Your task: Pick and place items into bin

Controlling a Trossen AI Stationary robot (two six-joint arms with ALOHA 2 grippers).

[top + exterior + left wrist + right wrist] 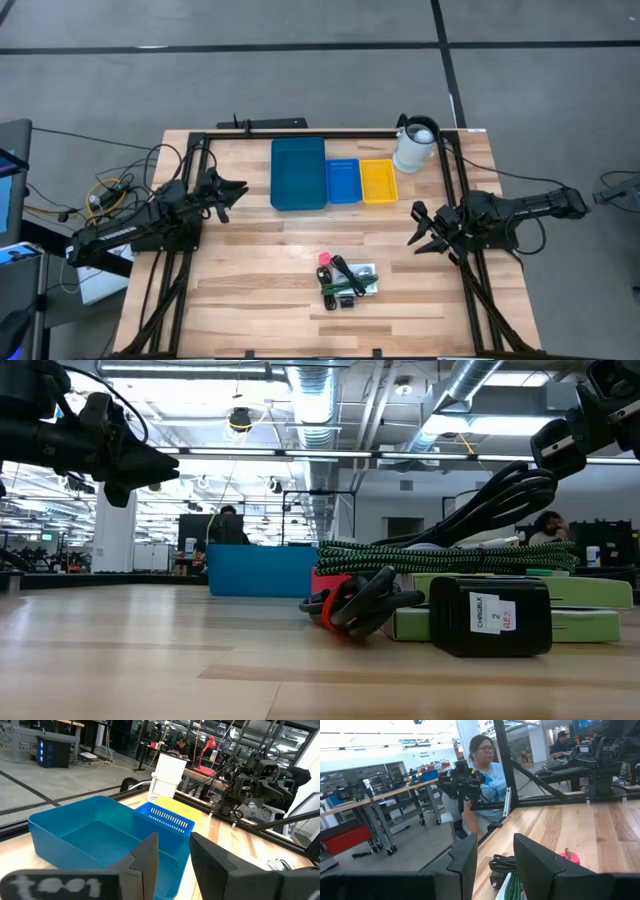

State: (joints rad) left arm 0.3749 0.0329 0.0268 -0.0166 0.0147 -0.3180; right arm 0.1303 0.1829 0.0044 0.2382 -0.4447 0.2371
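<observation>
- hovering over the table's left side, the left gripper (238, 190) has its fingers apart, grasping nothing.
- right gripper (420, 228) likewise parted, empty.
- items (347, 279) lie heaped near the front edge, outside the blue bin (298, 173).

Open workshop with exposed ceiling ducts (470, 390), grey floor (300, 80), benches and a seated person (482, 775)

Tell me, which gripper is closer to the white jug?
The right. The right gripper hovers a short way in front of the jug; the left gripper is across the table, beyond the three bins.
</observation>
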